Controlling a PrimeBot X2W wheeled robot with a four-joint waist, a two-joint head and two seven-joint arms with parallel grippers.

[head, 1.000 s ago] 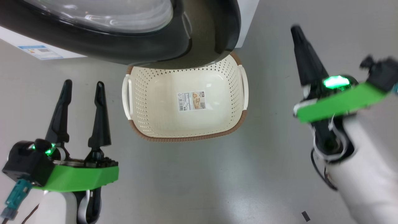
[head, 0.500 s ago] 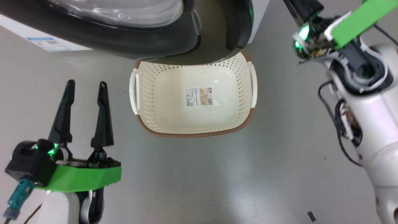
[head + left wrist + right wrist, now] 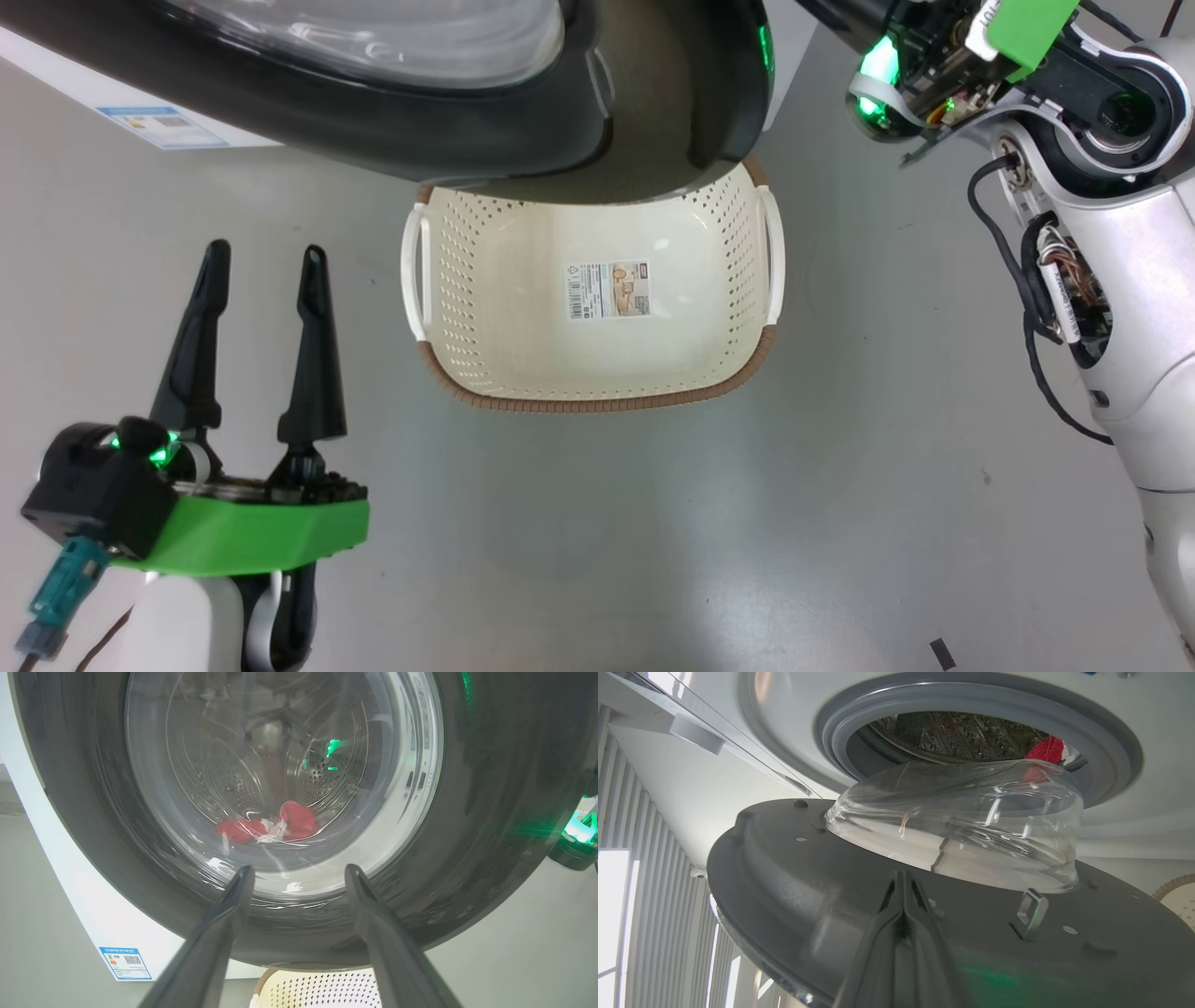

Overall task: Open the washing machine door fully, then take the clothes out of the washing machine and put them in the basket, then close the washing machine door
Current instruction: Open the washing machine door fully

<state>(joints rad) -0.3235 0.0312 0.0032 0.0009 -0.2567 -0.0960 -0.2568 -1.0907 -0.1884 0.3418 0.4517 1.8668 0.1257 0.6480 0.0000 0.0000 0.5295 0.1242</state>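
The washing machine door (image 3: 373, 140) hangs partly open over the far edge of the empty basket (image 3: 597, 403) on the floor. My left gripper (image 3: 264, 250) is open and empty at the lower left, facing the door's outer glass (image 3: 280, 765). Red clothes (image 3: 289, 823) show through that glass, lying in the steel drum. My right gripper (image 3: 902, 873) is shut with nothing in it. Its tips are close against the door's grey inner face (image 3: 784, 868), below the bulging glass bowl (image 3: 962, 821). Beyond the bowl are the washing machine's grey rubber ring (image 3: 1111, 742) and the clothes (image 3: 1048, 749).
The white machine body (image 3: 93, 905) carries a blue label (image 3: 163, 126) low on its front. My right forearm (image 3: 1120, 280) runs down the right side of the head view. Grey floor lies around the basket. A basket corner (image 3: 1176, 896) shows at the right wrist view's edge.
My right arm has swung up and in toward the door's edge, and its fingers have left the top of the head view. The head camera has shifted slightly. The left gripper holds still.
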